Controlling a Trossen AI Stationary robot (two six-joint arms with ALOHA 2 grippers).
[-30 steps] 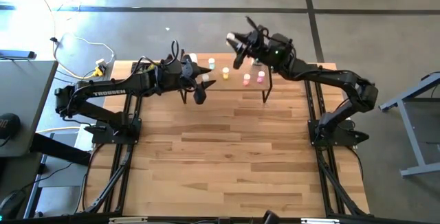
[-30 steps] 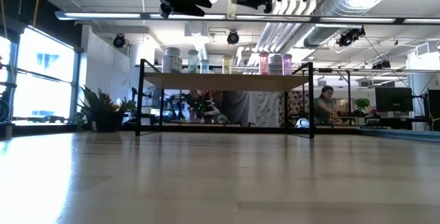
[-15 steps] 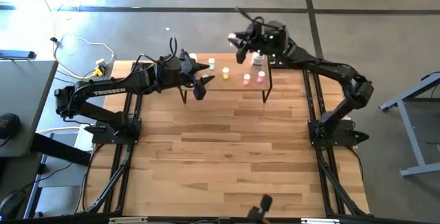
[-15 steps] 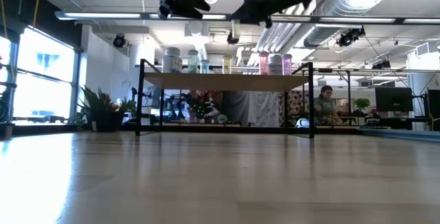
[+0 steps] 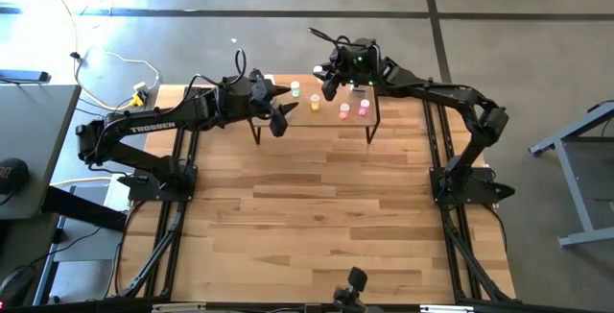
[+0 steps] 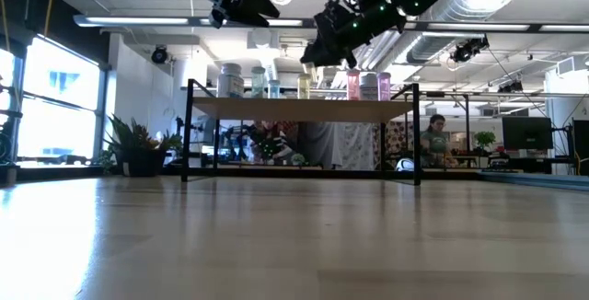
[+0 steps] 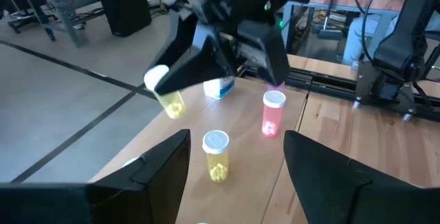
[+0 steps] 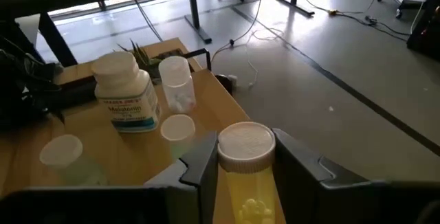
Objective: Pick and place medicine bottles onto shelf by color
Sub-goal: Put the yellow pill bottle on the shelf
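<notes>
Right wrist view puts our right hand (image 8: 244, 172) closest: its two dark fingers (image 8: 199, 162) are closed against the sides of a yellow bottle (image 8: 245, 176) with a white cap, held clear of everything else. From above, that hand (image 5: 326, 81) hangs over the far edge of the shelf (image 5: 331, 121), just past the yellow bottle standing there (image 5: 315, 101). On the shelf beyond the held bottle we see a larger white labelled bottle (image 8: 125, 93), a clear bottle of white pills (image 8: 175, 81) and a pale bottle (image 8: 65, 154), with a leafy plant (image 8: 139, 51) behind them.

Our left hand (image 5: 278, 119) hovers near the shelf's left end with its fingers (image 7: 161, 165) spread apart and nothing between them. Its wrist view shows another yellow bottle (image 7: 216, 155) and a pink bottle (image 7: 273, 113) standing upright on the light wood, well apart.

In the low view the shelf (image 6: 304, 109) stands on the surface (image 6: 294, 236) with bottles lined along its top.
</notes>
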